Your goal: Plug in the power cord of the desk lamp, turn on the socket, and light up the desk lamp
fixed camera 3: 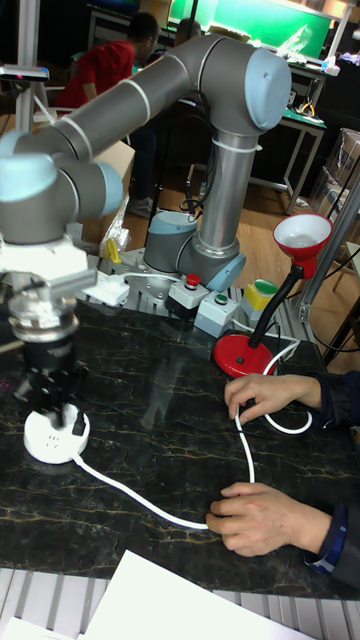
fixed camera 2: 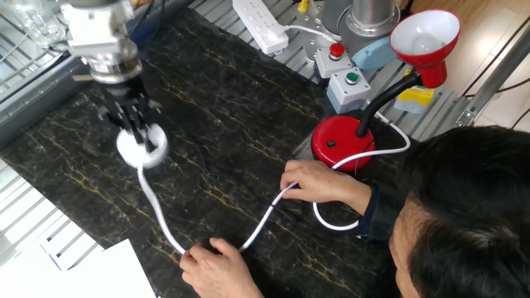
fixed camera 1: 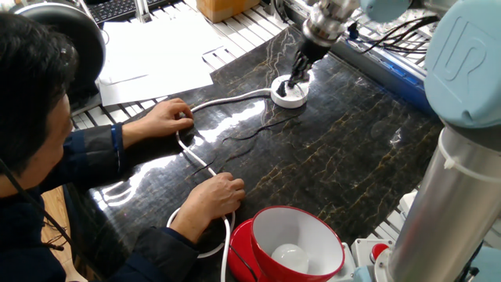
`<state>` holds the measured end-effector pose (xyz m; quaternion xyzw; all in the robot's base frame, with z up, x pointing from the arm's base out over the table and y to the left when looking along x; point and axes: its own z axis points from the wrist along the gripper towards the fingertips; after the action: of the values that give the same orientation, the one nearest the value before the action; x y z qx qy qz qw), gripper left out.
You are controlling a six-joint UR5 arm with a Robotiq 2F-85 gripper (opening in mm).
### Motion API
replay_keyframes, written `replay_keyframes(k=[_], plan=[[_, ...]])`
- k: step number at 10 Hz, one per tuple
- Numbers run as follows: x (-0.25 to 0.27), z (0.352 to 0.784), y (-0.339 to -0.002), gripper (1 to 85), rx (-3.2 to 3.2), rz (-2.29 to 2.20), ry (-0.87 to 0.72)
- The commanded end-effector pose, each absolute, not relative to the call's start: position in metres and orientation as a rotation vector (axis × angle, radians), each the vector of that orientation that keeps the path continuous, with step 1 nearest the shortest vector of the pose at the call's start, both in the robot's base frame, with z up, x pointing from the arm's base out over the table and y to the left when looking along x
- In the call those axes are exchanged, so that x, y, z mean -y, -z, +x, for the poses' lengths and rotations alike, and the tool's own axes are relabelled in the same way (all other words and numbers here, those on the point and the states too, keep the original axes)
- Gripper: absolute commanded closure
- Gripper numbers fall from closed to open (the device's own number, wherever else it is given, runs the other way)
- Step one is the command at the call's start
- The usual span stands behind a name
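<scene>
while both hands (fixed camera 2: 319, 184) pin the white cable (fixed camera 2: 157, 211), the gripper (fixed camera 1: 296, 81) holds its closed fingers at the socket, beside the plug.

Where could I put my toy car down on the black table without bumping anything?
The bare stretch of the black table between the socket and the desk lamp looks free. It is crowded by the pincer over the socket, and along the white cable the person's hands hold.

Dark marbled tabletop (fixed camera 3: 180, 400) set on a slatted metal bench (fixed camera 1: 243, 19); white paper sheets (fixed camera 1: 153, 47) alongside. Behind, a green-lit wall panel (fixed camera 3: 270, 20) and cluttered workbenches (fixed camera 3: 300, 125).
</scene>
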<state>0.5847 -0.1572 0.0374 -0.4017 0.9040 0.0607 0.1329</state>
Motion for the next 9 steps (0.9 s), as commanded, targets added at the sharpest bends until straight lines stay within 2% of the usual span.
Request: replay_keyframes(k=[1,4,8,9], plan=[[0.177,0.582,-0.064,84.7,-2.660,-1.198,-0.129],[0.179,0.586,-0.073,84.7,-2.709,-1.215,-0.091],[0.175,0.568,-0.111,84.7,-2.860,-1.188,-0.043],[0.160,0.553,-0.123,84.7,-2.929,-1.109,-0.111]])
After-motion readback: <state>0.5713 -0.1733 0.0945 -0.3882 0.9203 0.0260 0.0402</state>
